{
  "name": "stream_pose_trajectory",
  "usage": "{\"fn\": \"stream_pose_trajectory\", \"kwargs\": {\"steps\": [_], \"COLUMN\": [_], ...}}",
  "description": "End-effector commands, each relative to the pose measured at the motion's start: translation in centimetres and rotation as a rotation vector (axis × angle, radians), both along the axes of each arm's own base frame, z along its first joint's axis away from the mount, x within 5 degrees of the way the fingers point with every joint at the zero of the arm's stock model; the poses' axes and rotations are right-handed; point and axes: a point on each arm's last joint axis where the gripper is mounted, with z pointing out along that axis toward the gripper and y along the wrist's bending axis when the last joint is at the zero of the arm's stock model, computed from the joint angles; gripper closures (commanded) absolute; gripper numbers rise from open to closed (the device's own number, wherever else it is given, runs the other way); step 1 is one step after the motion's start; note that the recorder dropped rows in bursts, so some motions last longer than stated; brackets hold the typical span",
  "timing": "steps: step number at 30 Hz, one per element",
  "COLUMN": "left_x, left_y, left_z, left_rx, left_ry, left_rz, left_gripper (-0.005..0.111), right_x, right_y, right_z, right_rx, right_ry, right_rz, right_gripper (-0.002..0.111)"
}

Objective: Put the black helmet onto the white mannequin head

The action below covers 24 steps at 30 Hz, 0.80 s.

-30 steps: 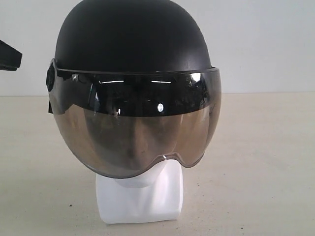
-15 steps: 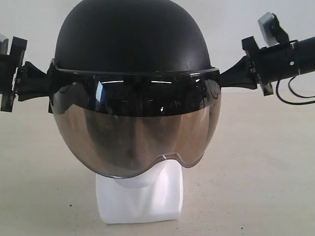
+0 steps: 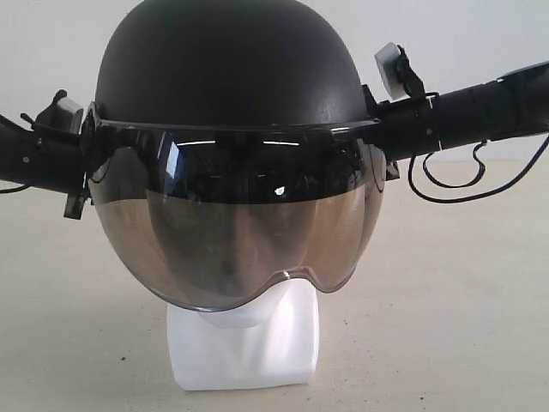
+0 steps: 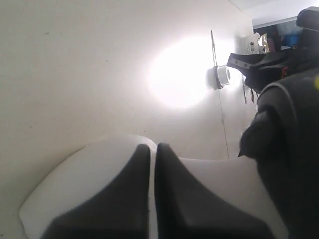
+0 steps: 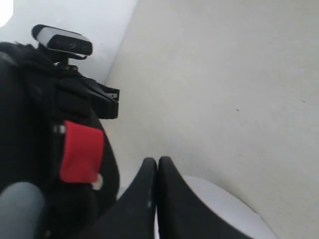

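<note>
The black helmet (image 3: 232,77) sits on the white mannequin head (image 3: 244,343), its mirrored visor (image 3: 236,232) down over the face, so only chin, neck and square base show. My left arm (image 3: 39,159) and right arm (image 3: 463,112) reach in behind the helmet's two sides, and the shell hides both fingertips from the exterior camera. In the left wrist view my left gripper (image 4: 153,146) is shut with nothing in it, the helmet (image 4: 291,149) dark beside it. The right gripper (image 5: 157,159) is shut and empty too, next to the helmet (image 5: 30,149).
Pale tabletop (image 3: 463,309) stretches around the base, with a white wall (image 3: 463,51) behind. A red tag (image 5: 79,152) shows on the dark mass beside the right fingers. A cable (image 3: 446,184) loops under the right arm. The left arm's camera (image 5: 62,39) shows in the right wrist view.
Both arms have moved inward from the frame edges to close behind the helmet's sides. The helmet and head have not shifted.
</note>
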Motion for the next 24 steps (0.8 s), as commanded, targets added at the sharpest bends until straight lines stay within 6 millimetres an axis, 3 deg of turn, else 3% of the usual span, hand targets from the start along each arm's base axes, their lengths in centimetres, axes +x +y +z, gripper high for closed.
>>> {"fn": "stream_pose_trajectory", "kwargs": {"steps": [1, 9, 19, 24], "left_x": [1.0, 2.0, 1.9, 1.7], "left_y": [-0.9, -1.8, -2.4, -2.6], "left_z": [2.3, 4.9, 6.1, 6.7], "left_rx": [-0.053, -0.071, -0.068, -0.078], "left_ry": [-0.074, -0.145, -0.175, -0.174], "left_rz": [0.001, -0.005, -0.022, -0.018], "left_gripper": [0.102, 0.102, 0.102, 0.102], "right_x": [-0.1, -0.7, -2.0, -2.4], "right_y": [0.4, 0.3, 0.2, 0.1], "right_z": [1.2, 3.4, 6.6, 7.2], "right_rx": [0.078, 0.085, 0.075, 0.068], "right_ry": [-0.025, -0.085, -0.163, -0.177], "right_rz": [0.007, 0.009, 0.02, 0.023], "right_gripper": [0.108, 0.108, 0.108, 0.108]}}
